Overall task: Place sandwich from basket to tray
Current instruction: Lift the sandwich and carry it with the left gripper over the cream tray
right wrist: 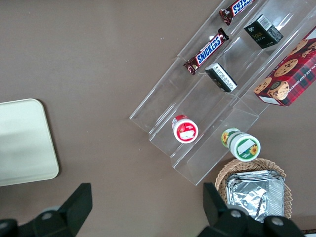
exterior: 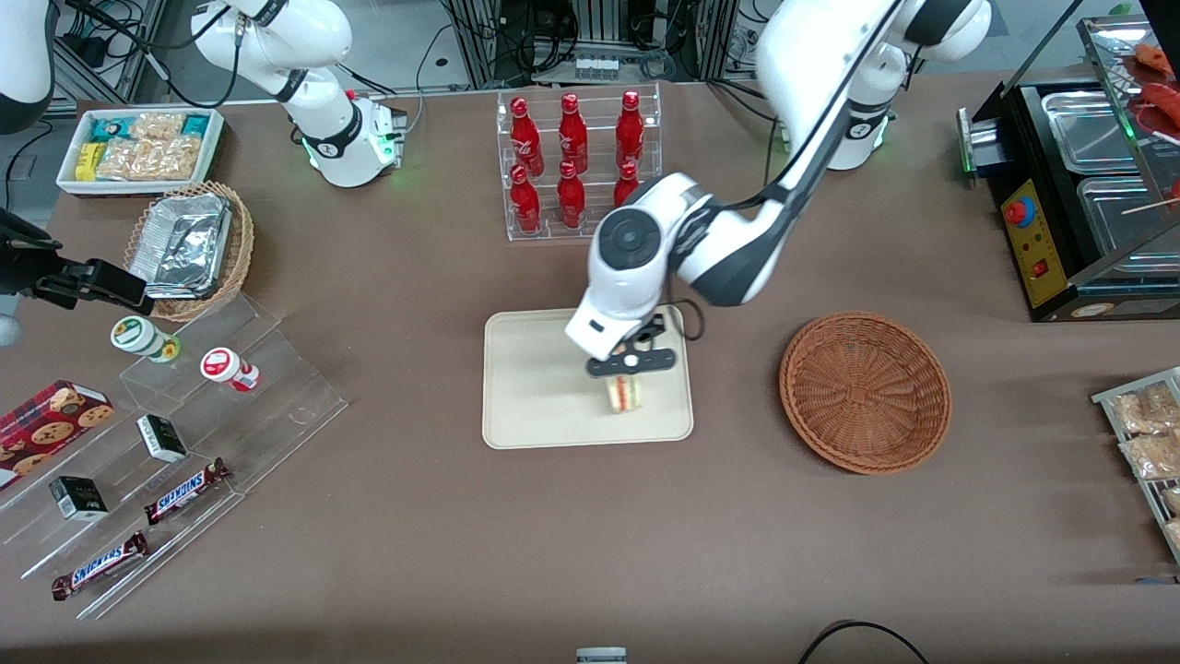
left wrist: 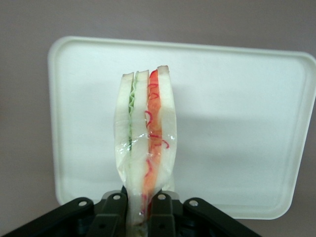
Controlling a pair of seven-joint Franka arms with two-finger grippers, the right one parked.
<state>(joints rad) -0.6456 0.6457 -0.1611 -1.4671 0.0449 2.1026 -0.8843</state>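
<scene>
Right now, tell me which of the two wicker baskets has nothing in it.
The reddish-brown basket beside the tray, toward the working arm's end. The tan basket holds foil containers. The gripper holds the sandwich over the tray.

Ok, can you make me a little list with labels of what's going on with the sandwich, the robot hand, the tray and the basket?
sandwich: wrapped wedge, pinched at its lower end, hanging over the tray
gripper: left arm's gripper, above the tray's part nearest the basket, fingers shut on the sandwich
tray: cream rectangle, nothing lying flat on it
basket: round brown wicker, nothing in it, beside the tray toward the working arm's end
step: sandwich out of basket, not yet released
</scene>
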